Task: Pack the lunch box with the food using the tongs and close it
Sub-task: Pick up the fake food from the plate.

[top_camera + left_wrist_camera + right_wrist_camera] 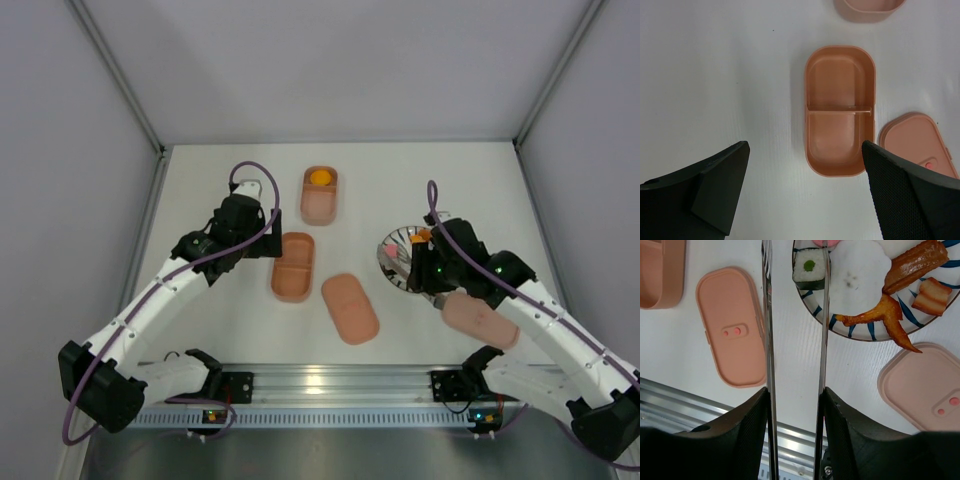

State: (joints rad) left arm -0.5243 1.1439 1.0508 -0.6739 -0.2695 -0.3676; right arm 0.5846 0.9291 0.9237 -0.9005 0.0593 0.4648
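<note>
Right gripper [795, 412] clamps the tongs [769, 340], reaching to the plate [812, 307].
Sushi roll [810, 267] lies between the tongs' arms at 12 o'clock; left gripper [805, 155] hangs wide apart above the divided lunch box tray [840, 75].

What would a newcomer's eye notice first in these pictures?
The slim silvery metal tongs, clamped in the right gripper, reach to the round striped plate of toy food on the right. In the middle lies an empty salmon-pink divided plastic tray, near the open left gripper.
</note>
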